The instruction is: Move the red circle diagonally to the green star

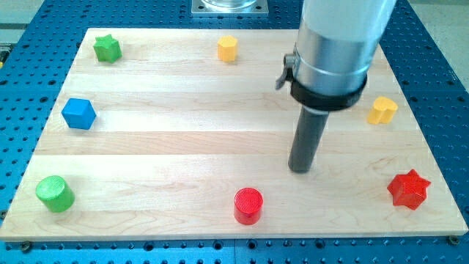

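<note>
The red circle [248, 204] stands near the view's bottom edge of the wooden board, about at the middle. The green star [107, 48] sits at the board's top left corner, far from it. My tip [300, 168] rests on the board to the upper right of the red circle, a short gap away and not touching it. The rod rises from there into the grey arm body at the view's top.
A blue cube [78, 114] lies at the left, a green cylinder [55, 193] at the bottom left. A yellow hexagon block [228, 48] is at the top middle, a yellow heart [382, 110] at the right, a red star [408, 189] at the bottom right. The wooden board [183, 147] lies on a blue perforated table.
</note>
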`<state>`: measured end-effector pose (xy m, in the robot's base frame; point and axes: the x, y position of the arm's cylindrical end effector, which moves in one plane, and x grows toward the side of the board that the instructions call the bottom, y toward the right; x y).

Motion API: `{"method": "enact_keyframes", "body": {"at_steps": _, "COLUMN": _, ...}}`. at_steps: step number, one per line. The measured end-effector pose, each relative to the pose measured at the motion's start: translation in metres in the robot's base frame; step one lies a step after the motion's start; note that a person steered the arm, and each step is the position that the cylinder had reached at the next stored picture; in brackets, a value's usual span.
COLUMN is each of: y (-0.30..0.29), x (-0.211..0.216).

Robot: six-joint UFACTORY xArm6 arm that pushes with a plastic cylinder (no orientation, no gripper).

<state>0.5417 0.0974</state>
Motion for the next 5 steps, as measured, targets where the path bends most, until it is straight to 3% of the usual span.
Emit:
{"method": "enact_keyframes", "body": {"at_steps": 1, "y": -0.001, "x": 0.053}}
{"method": "enact_keyframes", "body": {"at_steps": 2, "y": -0.011, "x": 0.076}}
{"method": "enact_keyframes", "body": {"at_steps": 5, "y": -0.123, "x": 0.050}}
